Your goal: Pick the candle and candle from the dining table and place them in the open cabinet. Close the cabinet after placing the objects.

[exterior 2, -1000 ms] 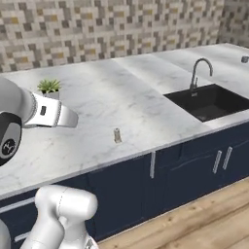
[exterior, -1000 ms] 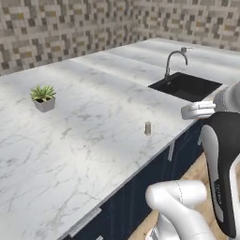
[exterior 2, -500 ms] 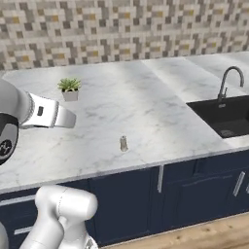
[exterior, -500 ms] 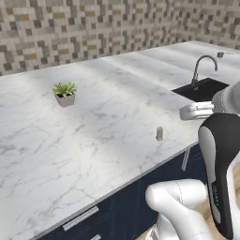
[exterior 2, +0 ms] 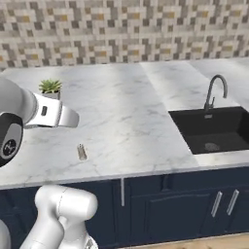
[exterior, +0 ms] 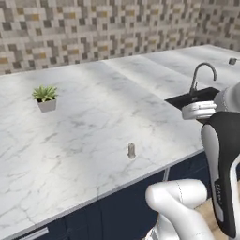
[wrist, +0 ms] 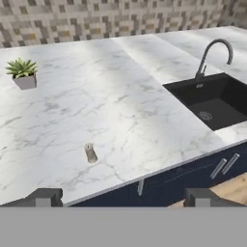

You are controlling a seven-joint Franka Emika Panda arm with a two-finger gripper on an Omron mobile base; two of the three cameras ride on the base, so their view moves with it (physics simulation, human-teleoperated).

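A grey-beige candle stub (wrist: 90, 153) stood on the marble dining table (wrist: 120, 96); the black sink (wrist: 212, 99) lay empty; the gripper (wrist: 123, 198) was open.

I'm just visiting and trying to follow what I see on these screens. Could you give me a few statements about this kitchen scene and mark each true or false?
1. A small grey-beige candle stands near the front edge of the marble table. True.
2. The gripper is holding the candle. False: it is open and apart from it.
3. A potted plant sits in the sink. False: it stands on the marble, far from the sink.
4. The faucet stands behind the sink. True.
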